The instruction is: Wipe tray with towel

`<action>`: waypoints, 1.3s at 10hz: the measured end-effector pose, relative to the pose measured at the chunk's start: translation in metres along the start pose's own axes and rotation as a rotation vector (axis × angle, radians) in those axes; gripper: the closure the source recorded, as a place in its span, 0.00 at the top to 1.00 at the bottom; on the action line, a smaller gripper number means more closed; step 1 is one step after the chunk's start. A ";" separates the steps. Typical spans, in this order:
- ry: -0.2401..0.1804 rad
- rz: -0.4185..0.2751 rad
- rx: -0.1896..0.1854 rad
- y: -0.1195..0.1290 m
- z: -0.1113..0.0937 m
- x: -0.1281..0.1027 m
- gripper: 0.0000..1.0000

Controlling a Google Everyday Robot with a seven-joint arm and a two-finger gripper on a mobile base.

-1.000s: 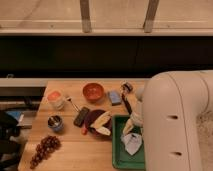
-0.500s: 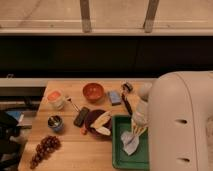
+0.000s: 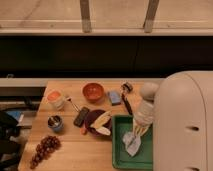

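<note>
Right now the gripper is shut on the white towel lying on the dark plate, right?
Not quite: the camera view shows the gripper shut on the towel, but the towel lies in the green tray, beside the dark plate, not on it.

Claw on cloth towel, smooth plastic tray

On the table, the tray sits at the near right, with the towel lying in its left half. The gripper is down in the tray, closed on the towel's far end. The plate lies just left of the tray. The bowl is behind the plate, with the sponge to its right. At the near left lie the grapes.
</note>
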 end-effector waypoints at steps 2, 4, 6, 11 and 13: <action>-0.023 0.060 -0.010 -0.025 -0.010 -0.002 0.00; -0.079 0.121 -0.018 -0.059 -0.030 -0.010 0.00; -0.117 0.132 -0.023 -0.067 -0.042 -0.015 0.00; -0.179 0.048 -0.066 -0.001 -0.059 -0.025 0.00; -0.180 -0.006 -0.101 0.036 -0.059 -0.023 0.00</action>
